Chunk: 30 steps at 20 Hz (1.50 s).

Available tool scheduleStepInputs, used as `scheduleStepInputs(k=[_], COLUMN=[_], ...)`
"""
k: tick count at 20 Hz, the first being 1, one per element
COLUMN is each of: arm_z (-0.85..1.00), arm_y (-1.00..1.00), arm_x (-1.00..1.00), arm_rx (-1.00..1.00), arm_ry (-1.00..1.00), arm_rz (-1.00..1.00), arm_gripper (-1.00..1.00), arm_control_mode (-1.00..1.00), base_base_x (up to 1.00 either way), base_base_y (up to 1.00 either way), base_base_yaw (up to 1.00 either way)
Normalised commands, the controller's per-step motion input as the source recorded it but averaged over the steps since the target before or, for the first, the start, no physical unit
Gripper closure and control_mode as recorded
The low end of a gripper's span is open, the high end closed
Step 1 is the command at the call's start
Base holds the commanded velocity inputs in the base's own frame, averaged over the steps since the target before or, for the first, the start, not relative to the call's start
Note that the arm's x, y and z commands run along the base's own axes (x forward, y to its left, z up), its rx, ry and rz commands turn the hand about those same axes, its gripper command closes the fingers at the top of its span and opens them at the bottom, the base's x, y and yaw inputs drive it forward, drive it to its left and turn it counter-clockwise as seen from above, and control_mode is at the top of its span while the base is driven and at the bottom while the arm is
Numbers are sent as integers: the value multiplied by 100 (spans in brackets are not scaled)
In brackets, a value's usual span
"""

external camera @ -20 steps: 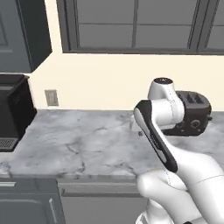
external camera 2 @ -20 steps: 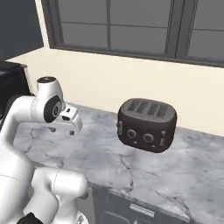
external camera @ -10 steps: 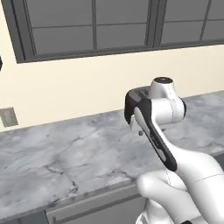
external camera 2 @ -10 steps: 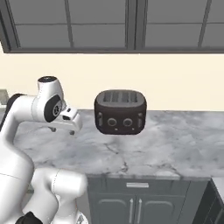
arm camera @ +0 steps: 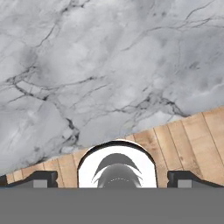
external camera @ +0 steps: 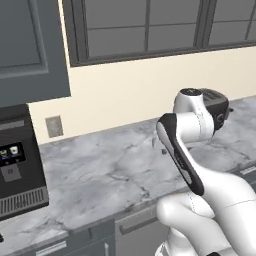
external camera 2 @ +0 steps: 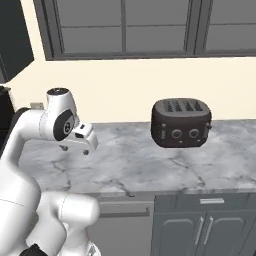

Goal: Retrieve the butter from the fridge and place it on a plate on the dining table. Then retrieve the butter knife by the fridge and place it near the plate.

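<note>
The butter, the fridge, the plate and the dining table are out of view; of the butter knife only the tip of its black handle shows, at the lower left edge of the left base view. My gripper (external camera 2: 74,149) hangs folded close to the arm, above the front part of a grey marble counter (external camera 2: 135,165), pointing down. In the hand view the gripper (arm camera: 112,177) is open: its two dark fingertips (arm camera: 40,177) stand far apart with nothing between them. Below them lie the counter's edge and a strip of wooden floor (arm camera: 192,140).
A black four-slot toaster (external camera 2: 181,122) stands on the counter to the right of the arm, against the wall. A dark coffee machine (external camera: 15,165) sits at the counter's left end under a grey wall cabinet (external camera: 30,45). Grey base cabinets (external camera 2: 200,225) run below.
Both base views have swung sideways along the counter and back, so the cameras moved with the base. The arm keeps its folded pose and the gripper stays open.
</note>
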Motion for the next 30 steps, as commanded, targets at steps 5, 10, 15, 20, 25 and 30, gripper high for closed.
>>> scheduleStepInputs(k=[5, 10, 15, 20, 25, 30], arm_z=[0, 0, 0, 0, 0, 0], arm_y=[0, 0, 0, 0, 0, 0], arm_x=[0, 0, 0, 0, 0, 0], arm_rx=[0, 0, 0, 0, 0, 0], arm_ry=[0, 0, 0, 0, 0, 0], arm_rz=[0, 0, 0, 0, 0, 0], arm_gripper=[-100, -100, -100, -100, -100, -100], arm_control_mode=[100, 100, 100, 100, 100, 100], base_base_x=[-19, -15, -7, -13, -7, -6], base_base_y=[51, 52, 93, 93, 52, 54], base_base_yaw=[0, 0, 7, 16, 21, 21])
